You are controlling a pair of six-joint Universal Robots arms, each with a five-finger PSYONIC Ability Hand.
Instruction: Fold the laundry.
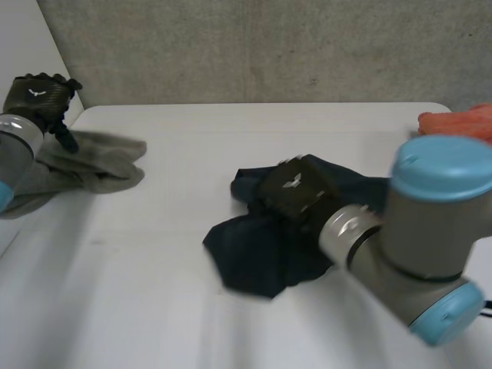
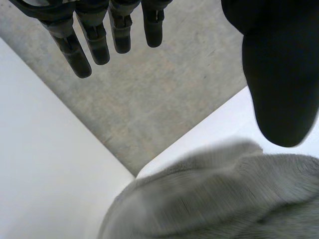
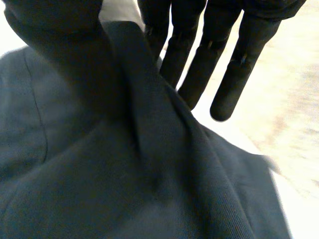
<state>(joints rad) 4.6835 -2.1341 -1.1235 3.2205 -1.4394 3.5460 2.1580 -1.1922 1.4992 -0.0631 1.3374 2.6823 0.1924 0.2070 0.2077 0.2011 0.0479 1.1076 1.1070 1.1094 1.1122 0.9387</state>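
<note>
While the left robot hand (image 1: 38, 94) hovers with straight fingers, gripping nothing, over the crumpled grey knit garment (image 1: 88, 163) at the left edge of the white counter (image 1: 192, 138), the right robot hand (image 1: 296, 191) sits on the rumpled dark navy cloth (image 1: 254, 257) mid-counter. It pinches a raised fold between thumb and straight fingers. An orange cloth (image 1: 460, 121) lies far right.

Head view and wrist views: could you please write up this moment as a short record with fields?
surface: white table
left hand: open, over the crumpled grey knit cloth near the table's left edge
right hand: pinching a raised fold of the dark navy cloth, mid-table
other item: orange cloth at the far right edge
</note>
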